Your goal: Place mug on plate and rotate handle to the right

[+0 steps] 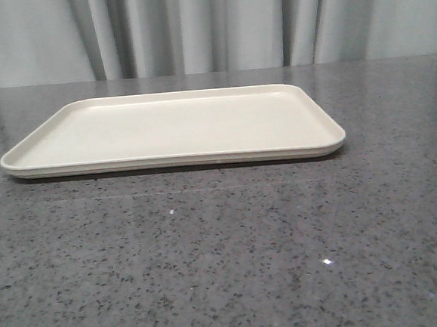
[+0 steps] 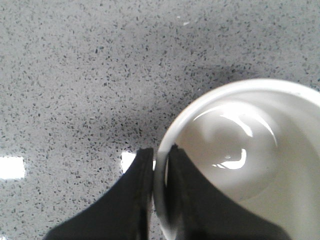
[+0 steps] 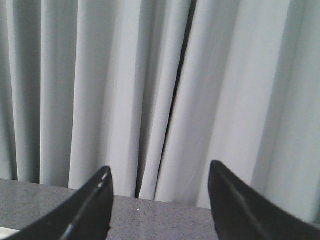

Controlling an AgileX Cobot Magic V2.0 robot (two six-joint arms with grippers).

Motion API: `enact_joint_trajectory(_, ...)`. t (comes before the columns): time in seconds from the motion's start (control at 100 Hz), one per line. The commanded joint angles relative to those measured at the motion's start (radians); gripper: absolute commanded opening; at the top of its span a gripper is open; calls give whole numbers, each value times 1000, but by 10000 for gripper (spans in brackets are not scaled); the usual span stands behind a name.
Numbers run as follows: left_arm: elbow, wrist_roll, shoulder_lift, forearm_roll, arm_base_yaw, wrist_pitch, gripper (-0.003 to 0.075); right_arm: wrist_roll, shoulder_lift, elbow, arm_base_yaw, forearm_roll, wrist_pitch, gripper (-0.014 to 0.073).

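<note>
Mug [image 2: 240,165] rim pinched in left claw [image 2: 161,152] (one finger inside); right claw [image 3: 159,180] spread.

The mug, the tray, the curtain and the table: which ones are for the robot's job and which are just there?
For the job:
- mug, its wall pinched by the left gripper
- plate, with nothing on it yet

Just there:
- grey speckled table
- curtain behind it
- right gripper, open and holding nothing
</note>
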Motion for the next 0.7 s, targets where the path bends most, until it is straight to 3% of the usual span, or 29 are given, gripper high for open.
enact_joint_trajectory(0.0,-58,6,-19,8,-1,-18,-20,-7,12,-28,-5,1,-21,435)
enact_joint_trajectory(0.31,-268,38,-40,-48,-1,43,-20,-7,12,-28,-5,1,-2,435)
enact_joint_trajectory(0.69,-604,92,52,-236,-1,92,-20,-7,12,-28,-5,1,-2,435)
